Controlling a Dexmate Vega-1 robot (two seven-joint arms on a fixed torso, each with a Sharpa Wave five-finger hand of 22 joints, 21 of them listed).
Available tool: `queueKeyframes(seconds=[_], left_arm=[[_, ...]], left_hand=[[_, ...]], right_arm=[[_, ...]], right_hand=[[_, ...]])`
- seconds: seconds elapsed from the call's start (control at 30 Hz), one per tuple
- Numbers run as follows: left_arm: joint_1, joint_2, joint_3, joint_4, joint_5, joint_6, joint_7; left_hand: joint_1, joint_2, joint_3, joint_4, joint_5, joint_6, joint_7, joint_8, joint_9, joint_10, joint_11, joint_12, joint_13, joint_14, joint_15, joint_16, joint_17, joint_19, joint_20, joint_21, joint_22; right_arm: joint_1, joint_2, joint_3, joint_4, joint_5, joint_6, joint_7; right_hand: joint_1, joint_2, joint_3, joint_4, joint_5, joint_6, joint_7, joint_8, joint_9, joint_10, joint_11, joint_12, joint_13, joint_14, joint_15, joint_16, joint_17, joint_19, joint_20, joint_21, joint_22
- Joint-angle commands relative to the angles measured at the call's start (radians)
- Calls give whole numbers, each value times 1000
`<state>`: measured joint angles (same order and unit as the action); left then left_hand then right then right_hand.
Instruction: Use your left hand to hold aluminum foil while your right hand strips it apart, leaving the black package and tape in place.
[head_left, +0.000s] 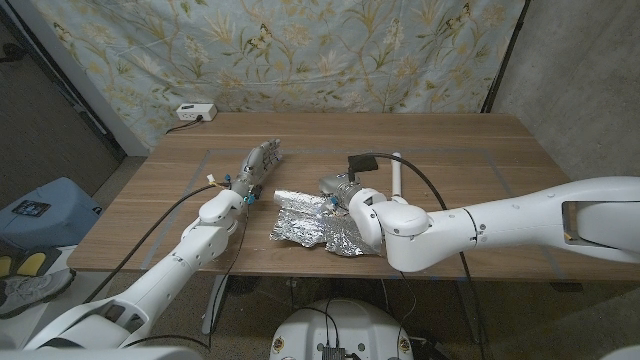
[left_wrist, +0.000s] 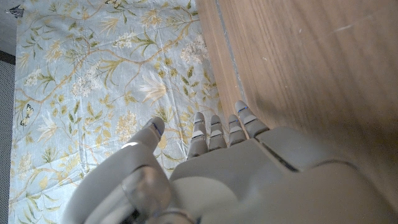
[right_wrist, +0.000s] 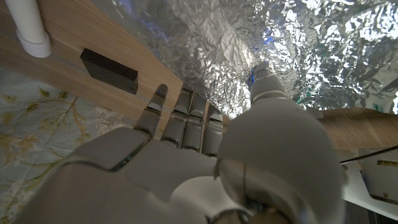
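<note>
A crumpled sheet of aluminum foil (head_left: 312, 222) (right_wrist: 298, 50) lies near the table's front edge, at the middle. My right hand (head_left: 340, 192) (right_wrist: 205, 118) hovers over the foil's far edge with its fingers stretched out and its thumb tip (right_wrist: 263, 79) against the foil; nothing is gripped. My left hand (head_left: 262, 160) (left_wrist: 217, 134) is above the table to the left of the foil, apart from it, fingers straight and holding nothing. A black package (head_left: 360, 162) (right_wrist: 109, 70) and a white cylinder of tape (head_left: 396, 175) (right_wrist: 28, 28) sit just behind the foil.
The wooden table (head_left: 470, 150) (left_wrist: 311, 74) has a white power strip (head_left: 195, 112) at its back left corner. A floral curtain (head_left: 330, 50) hangs behind. A black cable (head_left: 400, 165) loops from my right arm over the table.
</note>
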<state>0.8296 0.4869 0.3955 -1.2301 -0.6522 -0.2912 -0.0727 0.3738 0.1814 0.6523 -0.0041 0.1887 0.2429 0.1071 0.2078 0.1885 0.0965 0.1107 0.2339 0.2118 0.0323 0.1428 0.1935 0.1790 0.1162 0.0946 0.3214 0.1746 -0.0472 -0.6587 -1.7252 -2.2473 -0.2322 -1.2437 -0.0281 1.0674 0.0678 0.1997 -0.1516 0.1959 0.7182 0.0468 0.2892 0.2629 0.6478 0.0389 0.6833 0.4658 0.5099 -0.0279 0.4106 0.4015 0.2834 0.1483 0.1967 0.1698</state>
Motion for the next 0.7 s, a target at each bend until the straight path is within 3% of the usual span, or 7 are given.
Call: queueKeyframes(seconds=[0.03, 0.37, 0.7], left_arm=[[-15, 2, 0, 15, -4, 7, -14], [-33, 2, 3, 18, -6, 16, -29], [-31, 8, 8, -31, -2, 46, -6]], left_hand=[[8, 3, 10, 1, 6, 7, 1, -3, 4, 6, 2, 5, 2, 5, 7, 1, 4, 8, 0, -1, 4], [8, 3, 10, 1, 6, 8, 1, -4, 4, 7, 3, 5, 2, 6, 7, 1, 4, 9, -1, -4, 4], [9, 3, 10, 0, 6, 9, -1, -6, 4, 8, 3, 5, 3, 6, 7, 1, 4, 10, 0, -6, 4]], right_arm=[[-3, -17, 46, -10, -32, 27, 70], [-21, -50, 126, -32, -47, 47, 132], [-70, -103, 226, -58, -58, 97, 183]], right_hand=[[7, 12, -3, 2, 1, 12, -1, 3, 5, 78, -67, 6, 0, 8, -12, 7, 7, 12, -1, 1, 2], [11, 14, -4, 2, 0, 24, -1, 3, 8, 91, -70, 12, -4, 14, -14, 11, 10, 17, -2, 2, 2], [13, 18, -7, 3, -2, 32, 0, 2, 12, 95, -69, 17, -5, 19, -15, 14, 11, 20, -1, 1, 2]])
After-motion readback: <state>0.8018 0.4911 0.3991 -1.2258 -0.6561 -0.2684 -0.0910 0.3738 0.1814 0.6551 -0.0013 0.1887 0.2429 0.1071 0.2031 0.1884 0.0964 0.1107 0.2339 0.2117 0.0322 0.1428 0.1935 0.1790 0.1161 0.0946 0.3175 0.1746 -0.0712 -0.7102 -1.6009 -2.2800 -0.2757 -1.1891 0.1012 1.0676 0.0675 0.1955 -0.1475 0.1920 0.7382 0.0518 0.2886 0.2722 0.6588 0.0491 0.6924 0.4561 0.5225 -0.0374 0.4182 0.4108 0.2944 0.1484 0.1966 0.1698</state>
